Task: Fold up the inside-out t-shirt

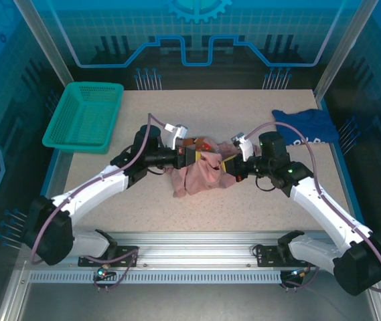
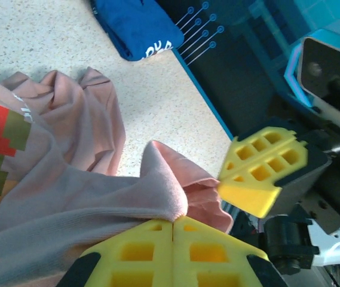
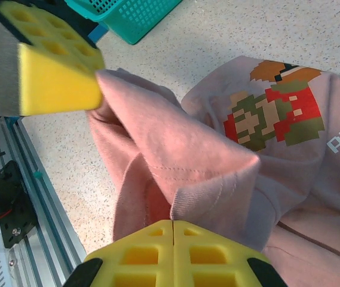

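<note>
Speckled worktop inside a blue-lit cell: the inside-out t-shirt, dusty pink, sits bunched at centre between two arms. Left tool is clamped shut on a raised fold of it; right tool is pinched tight on a hemmed edge. Soft, light and limp, the cloth will likely sag and wrinkle; hems or shoulder seams look the best holds.

a robotics lab cell: blue circuit-print walls, aluminium rail, speckled table.
</note>
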{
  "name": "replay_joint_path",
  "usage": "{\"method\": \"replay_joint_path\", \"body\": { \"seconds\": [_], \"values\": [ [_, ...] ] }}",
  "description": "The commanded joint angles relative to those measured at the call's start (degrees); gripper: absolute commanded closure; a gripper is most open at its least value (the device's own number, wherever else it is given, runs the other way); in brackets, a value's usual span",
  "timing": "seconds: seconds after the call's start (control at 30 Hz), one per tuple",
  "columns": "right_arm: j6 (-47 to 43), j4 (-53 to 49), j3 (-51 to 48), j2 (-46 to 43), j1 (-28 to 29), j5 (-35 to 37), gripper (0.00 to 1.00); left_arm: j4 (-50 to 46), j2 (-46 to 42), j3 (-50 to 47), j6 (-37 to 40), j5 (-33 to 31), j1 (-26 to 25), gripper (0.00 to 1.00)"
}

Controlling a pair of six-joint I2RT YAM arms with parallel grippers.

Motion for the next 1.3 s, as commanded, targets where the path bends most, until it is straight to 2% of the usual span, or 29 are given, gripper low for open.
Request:
{"method": "replay_joint_path", "body": {
  "seconds": [0.0, 0.2, 0.3, 0.47, 0.53, 0.57, 0.63, 0.7, 0.73, 0.87, 1.0, 1.13, 1.23, 1.27],
  "values": [
    [-0.3, 0.4, 0.4, -0.7, -0.9, 1.0, 1.0, -0.5, -3.2, -2.1, -0.6, 2.1, 0.5, 1.0],
    [2.8, -0.1, 1.1, -2.0, -1.9, 1.8, 1.0, -4.1, -10.7, -7.8, 0.5, 1.1, 2.8, 1.0],
    [2.0, 0.5, -0.3, -2.6, -1.9, 0.3, 1.0, -5.0, -14.0, -12.2, -0.6, -2.7, 3.9, 1.0],
    [1.8, 4.3, -2.5, -0.9, 0.0, -3.5, 1.0, -8.4, -11.4, -15.4, 2.0, -7.9, 0.9, 0.99],
    [0.7, 4.3, -2.1, 0.6, 1.6, -3.4, 1.0, -8.9, -10.4, -15.3, 3.8, -10.7, -1.7, 0.91],
    [0.1, 4.1, -1.9, 1.3, 2.4, -3.1, 1.0, -9.2, -10.1, -15.1, 4.5, -12.5, -2.8, 0.83],
    [-0.8, 3.5, -1.6, 2.2, 3.3, -2.9, 1.0, -9.2, -10.0, -15.1, 4.8, -16.0, -3.6, 0.72],
    [-1.1, 3.2, -1.6, 2.5, 3.8, -2.9, 1.0, -8.7, -10.7, -15.1, 5.8, -20.0, -4.6, 0.55],
    [-1.2, 3.1, -1.6, 2.6, 3.9, -3.0, 1.0, -8.5, -11.1, -15.0, 6.5, -21.4, -5.3, 0.51],
    [-1.8, 2.7, -1.3, 2.6, 4.5, -3.8, 1.0, -7.6, -10.5, -13.5, 11.0, -25.3, -7.9, 0.38],
    [-1.9, 2.5, -1.2, 2.4, 4.6, -3.8, 1.0, -8.3, -6.3, -9.4, 15.1, -24.6, -10.5, 0.32],
    [-1.9, 2.2, -1.0, 2.2, 4.8, -3.7, 1.0, -7.2, -1.5, -6.7, 16.2, -23.4, -11.8, 0.33],
    [-2.5, 1.2, -0.8, 1.7, 4.9, -2.7, 1.0, -7.7, 2.3, -4.5, 17.4, -22.9, -11.7, 0.49],
    [-2.8, 0.5, -0.8, 1.4, 4.8, -1.6, 1.0, -8.3, 3.4, -3.6, 17.6, -22.3, -11.7, 0.58]
  ]
}}
